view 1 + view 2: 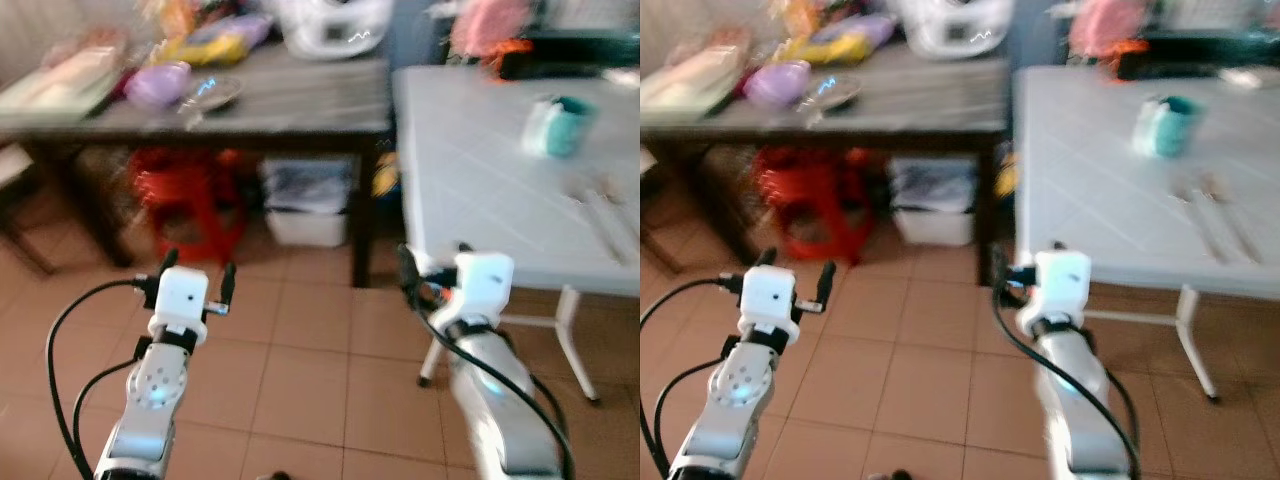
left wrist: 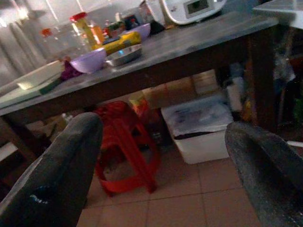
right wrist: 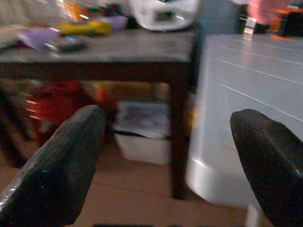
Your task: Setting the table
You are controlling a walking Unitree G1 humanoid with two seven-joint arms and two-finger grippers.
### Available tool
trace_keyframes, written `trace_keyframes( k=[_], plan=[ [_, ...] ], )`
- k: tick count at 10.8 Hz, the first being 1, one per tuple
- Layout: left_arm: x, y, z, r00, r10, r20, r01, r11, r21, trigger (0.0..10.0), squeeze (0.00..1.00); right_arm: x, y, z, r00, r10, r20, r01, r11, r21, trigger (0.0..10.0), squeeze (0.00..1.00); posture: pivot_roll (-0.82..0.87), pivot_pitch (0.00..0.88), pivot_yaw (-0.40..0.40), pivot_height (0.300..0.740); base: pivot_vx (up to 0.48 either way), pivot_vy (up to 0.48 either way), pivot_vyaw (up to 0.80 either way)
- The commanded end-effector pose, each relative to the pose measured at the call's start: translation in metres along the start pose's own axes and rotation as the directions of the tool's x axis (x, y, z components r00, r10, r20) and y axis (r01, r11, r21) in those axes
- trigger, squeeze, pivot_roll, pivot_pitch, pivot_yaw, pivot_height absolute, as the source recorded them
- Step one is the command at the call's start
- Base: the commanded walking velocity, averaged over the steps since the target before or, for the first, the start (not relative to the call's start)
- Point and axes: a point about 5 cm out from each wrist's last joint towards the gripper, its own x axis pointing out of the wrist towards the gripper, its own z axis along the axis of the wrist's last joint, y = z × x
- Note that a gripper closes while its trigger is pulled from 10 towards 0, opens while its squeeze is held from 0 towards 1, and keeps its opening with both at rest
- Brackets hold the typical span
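A dark wooden table (image 1: 290, 105) stands ahead on the left, and on it are a purple bowl (image 1: 158, 83) and a metal plate (image 1: 210, 92). The white table (image 1: 470, 170) on the right holds a teal cup (image 1: 560, 126) and some cutlery (image 1: 605, 215), which is blurred. My left gripper (image 1: 197, 272) is raised over the tiled floor, open and empty, facing the dark table. My right gripper (image 1: 432, 262) is also open and empty, close to the near left corner of the white table. The wrist views show the left gripper (image 2: 161, 165) and the right gripper (image 3: 165, 165) with fingers spread wide.
A white rice cooker (image 1: 335, 25) and yellow packets sit at the back of the dark table. Under it are a red stool (image 1: 190, 200) and a white bin (image 1: 308, 205). Something pink (image 1: 488, 25) is beyond the far end of the white table. The white table's legs (image 1: 575, 340) stand to my right.
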Motion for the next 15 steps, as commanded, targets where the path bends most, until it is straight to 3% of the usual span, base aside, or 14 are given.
trace_keyframes(
  k=[1,3,4,6,8,10,12,15],
  plan=[
    [0.005,0.0,0.007,1.0,0.017,0.023,-0.017,1.0,-0.004,10.0,0.0,0.0,-0.003,-0.005,1.0,-0.004,-0.013,0.004,1.0,-0.002,10.0,0.0,-0.03,0.079,0.076,0.74,0.0,0.0,0.0],
    [0.012,-0.019,0.023,0.996,-0.055,0.07,0.06,0.996,-0.07,10.0,0.0,0.006,-0.011,0.0,0.998,-0.055,0.002,0.055,0.998,-0.002,10.0,0.0,-0.02,0.079,0.053,0.74,0.0,0.0,0.0],
    [0.014,-0.021,0.029,0.994,-0.058,0.088,0.066,0.993,-0.095,10.0,0.0,0.009,-0.009,0.005,0.998,-0.054,0.016,0.054,0.998,-0.009,10.0,0.0,-0.01,0.086,0.041,0.74,0.0,0.0,0.0],
    [0.019,-0.023,0.043,0.991,-0.033,0.132,0.067,0.963,-0.263,10.0,0.0,0.014,-0.018,0.015,0.989,-0.136,0.059,0.14,0.988,-0.069,10.0,0.0,-0.01,0.088,0.02,0.74,0.0,0.0,0.0],
    [0.021,-0.025,0.051,0.989,-0.023,0.149,0.068,0.951,-0.301,10.0,0.0,0.014,-0.022,0.02,0.988,-0.129,0.079,0.136,0.987,-0.087,10.0,0.0,0.0,0.078,0.014,0.74,0.0,0.0,0.0],
    [0.013,-0.013,0.055,0.987,0.018,0.158,0.029,0.956,-0.291,10.0,0.0,0.0,-0.028,0.026,0.984,-0.154,0.086,0.161,0.985,-0.07,10.0,0.0,-0.01,0.08,0.014,0.74,0.0,0.0,0.0],
    [-0.003,-0.005,0.04,0.995,0.043,0.094,-0.017,0.966,-0.258,10.0,0.0,-0.02,-0.027,0.027,0.987,-0.137,0.085,0.146,0.983,-0.107,10.0,0.0,-0.02,0.096,0.021,0.74,0.0,0.0,0.0],
    [-0.004,-0.011,0.04,0.997,0.006,0.075,0.014,0.966,-0.26,10.0,0.0,-0.026,-0.026,0.023,0.989,-0.137,0.05,0.142,0.984,-0.107,10.0,0.0,-0.03,0.102,0.028,0.74,0.0,0.0,0.0]
  ],
)
